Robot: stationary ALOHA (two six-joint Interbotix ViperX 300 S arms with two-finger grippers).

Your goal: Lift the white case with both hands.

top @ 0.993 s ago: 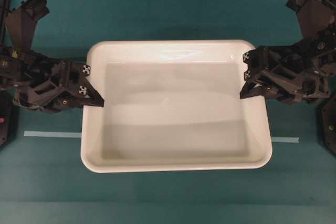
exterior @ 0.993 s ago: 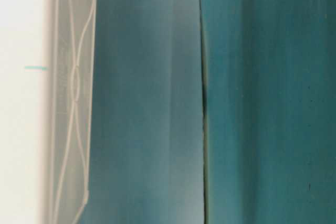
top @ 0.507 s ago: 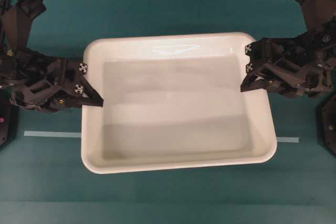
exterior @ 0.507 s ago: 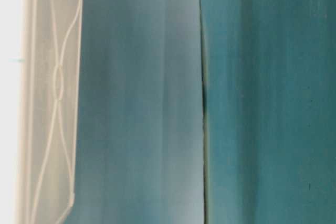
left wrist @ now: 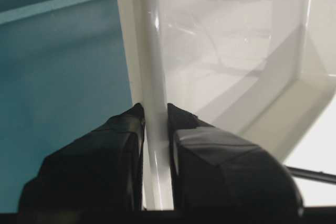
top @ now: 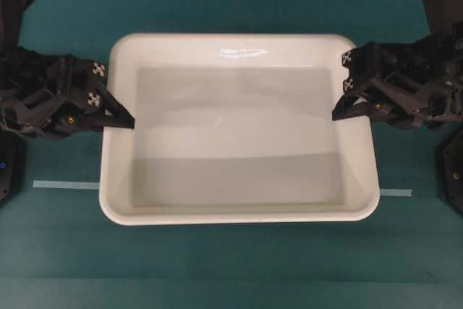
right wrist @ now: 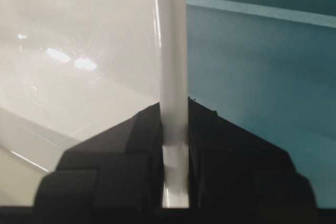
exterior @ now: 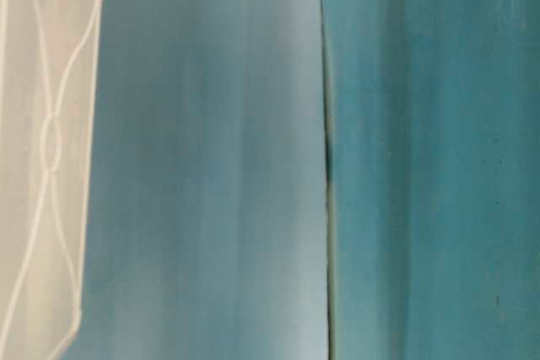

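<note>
The white case (top: 239, 128) hangs level over the middle of the teal tabletop (top: 239, 273), because the left gripper (top: 124, 121) clenches its left rim and the right gripper (top: 341, 112) its right rim, so both sides share the weight.

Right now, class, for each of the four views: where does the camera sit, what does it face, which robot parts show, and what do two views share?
Overhead: above the table, facing down on the white case, left gripper and right gripper.
Table-level: low, turned sideways; shows the case's ribbed underside; no robot parts.
Left wrist: looks along its fingers pinching the rim.
Right wrist: the same; fingers clamp the rim.
Shared: both wrist views show the rim gripped.
</note>
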